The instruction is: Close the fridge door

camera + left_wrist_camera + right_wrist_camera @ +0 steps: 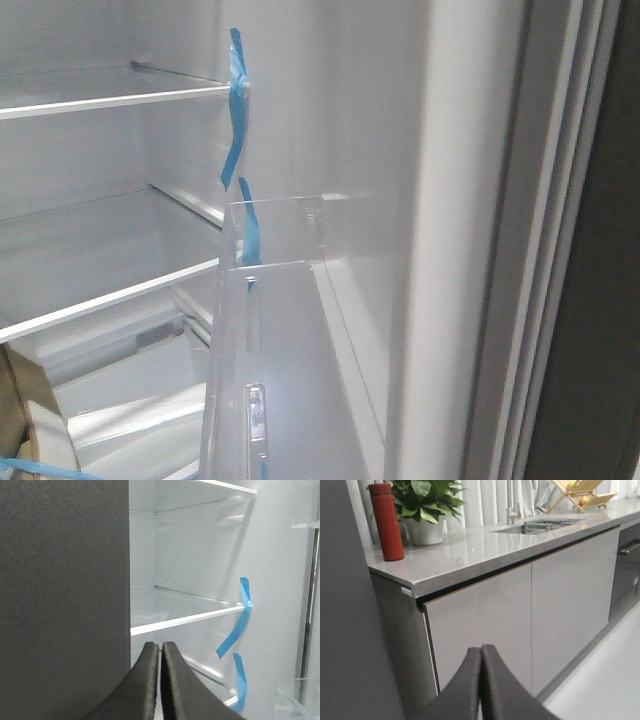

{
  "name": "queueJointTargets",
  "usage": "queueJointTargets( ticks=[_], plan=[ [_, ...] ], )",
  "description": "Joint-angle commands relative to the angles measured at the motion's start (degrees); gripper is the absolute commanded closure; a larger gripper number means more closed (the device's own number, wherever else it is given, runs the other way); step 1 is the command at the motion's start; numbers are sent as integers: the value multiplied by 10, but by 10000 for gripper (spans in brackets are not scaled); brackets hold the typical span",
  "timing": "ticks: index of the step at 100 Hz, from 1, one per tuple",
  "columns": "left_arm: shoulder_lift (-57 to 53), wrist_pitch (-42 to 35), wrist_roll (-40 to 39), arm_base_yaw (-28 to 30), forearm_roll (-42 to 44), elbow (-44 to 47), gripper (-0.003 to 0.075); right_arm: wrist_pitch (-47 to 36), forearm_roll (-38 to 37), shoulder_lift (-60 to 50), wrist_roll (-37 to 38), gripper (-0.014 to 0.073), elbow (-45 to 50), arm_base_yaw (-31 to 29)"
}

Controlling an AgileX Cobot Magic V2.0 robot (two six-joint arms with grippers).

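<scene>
Fridge door [440,200] ajar, white inside outward; left pincer [160,680] and right pincer [481,680] both pressed together.

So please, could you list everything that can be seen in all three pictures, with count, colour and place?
fridge door: one, white inside, dark grey outside, standing open at the front view's right
door bin: one, clear plastic, on the door's inside
blue tape: several strips, on shelf edge and bin
fridge shelves: at least two, clear with white edges, inside the fridge
red bottle: one, upright on the counter
plant: one, green in a white pot, beside the bottle
counter: grey, over light grey cabinets
sink: one, set in the counter
dish rack: one, wooden, far end of the counter
left gripper: black, jaws shut, empty
right gripper: black, jaws shut, empty
</scene>
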Motion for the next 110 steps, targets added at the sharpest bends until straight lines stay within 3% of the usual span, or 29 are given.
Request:
queueJointTargets(
  ticks=[1, 30, 43, 67, 110],
  plan=[
    [-6, -41, -2, -1, -2, 20, 740, -65, -3, -1, -1, 638, 11, -4],
    [-6, -41, -2, -1, -2, 20, 740, -129, 78, -1, -1, 638, 8, -4],
    [-6, -41, -2, -1, -2, 20, 740, -119, 99, -1, -1, 638, -22, -4],
    [-6, -41, -2, -1, -2, 20, 740, 135, 130, -1, 4, 638, -183, -4],
    [-6, -41, -2, -1, -2, 20, 740, 425, 147, 81, -74, 638, -492, 2]
  ],
)
